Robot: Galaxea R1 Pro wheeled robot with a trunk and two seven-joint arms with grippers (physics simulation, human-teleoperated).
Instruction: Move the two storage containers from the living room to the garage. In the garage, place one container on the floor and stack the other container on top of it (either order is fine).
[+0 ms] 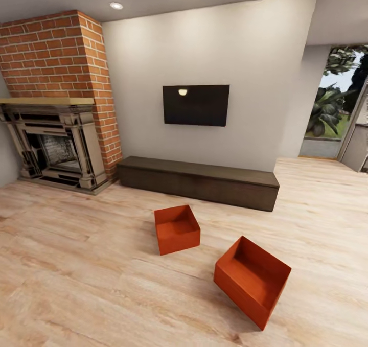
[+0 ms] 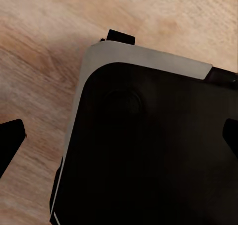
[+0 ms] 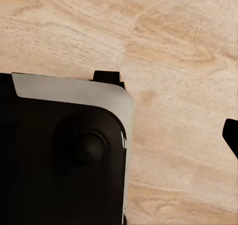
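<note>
Bins sit apart on my living-room plank floor (image 1: 76, 265): far bin (image 1: 177, 229) near the low bench (image 1: 199, 181), near bin (image 1: 252, 280) turned at an angle, closer right. Left end effector (image 2: 119, 140) spread open; right end effector (image 3: 230, 138) I cannot tell.

Two storage containers sit on the plank floor (image 1: 76, 265) ahead of me. The nearer container (image 1: 253, 281) lies to my right and rests flat, turned at an angle; the farther container (image 1: 177, 229) rests flat, to its left and behind it, the two well apart. Behind both, a low cabinet (image 1: 199, 181) runs along the wall (image 1: 204, 45), with a television (image 1: 196, 105) mounted above it. A fireplace (image 1: 53, 147) stands left of the cabinet (in the corner). A glazed opening (image 1: 332, 101) lies far right.
</note>
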